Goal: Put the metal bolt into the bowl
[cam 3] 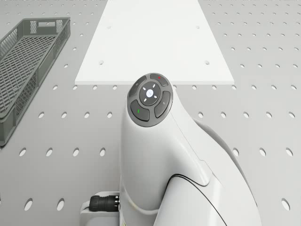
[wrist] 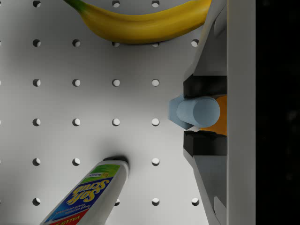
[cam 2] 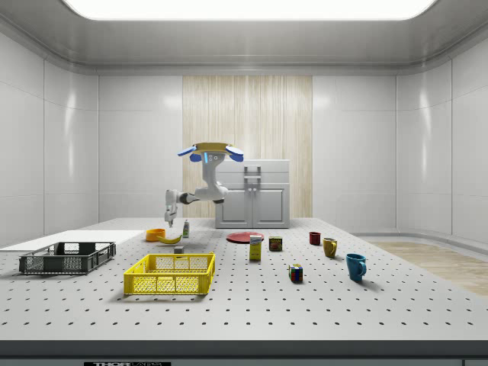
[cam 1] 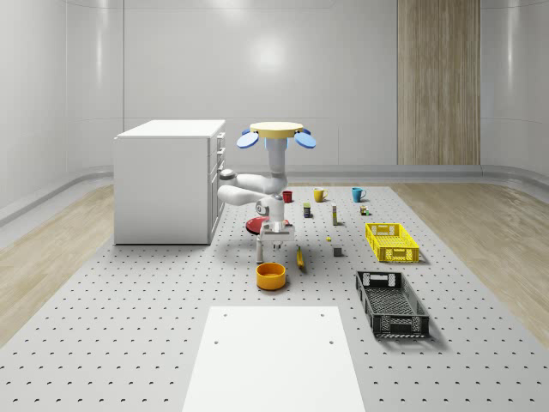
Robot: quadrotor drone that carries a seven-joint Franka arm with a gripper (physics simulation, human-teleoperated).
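The gripper (wrist: 199, 112) grips the metal bolt (wrist: 197, 111) tight.
The drone (cam 1: 276, 135) hovers above the table (cam 1: 129, 326), gripper just behind the orange bowl (cam 1: 270, 275), near the banana (wrist: 140, 21).

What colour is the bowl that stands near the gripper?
The bowl is orange, clearest in the whole-scene view, just below the gripper.

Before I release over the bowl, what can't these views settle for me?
- Bolt: wrist view shows its shank end between the claw pads; the head is partly hidden behind it.
- Bowl: in the wrist view only an orange sliver, cut off by the claw body, so centring over it is unclear.
- Drone view: the arm hides what is below.
- Side view: the claw is too small to judge its height over the bowl.
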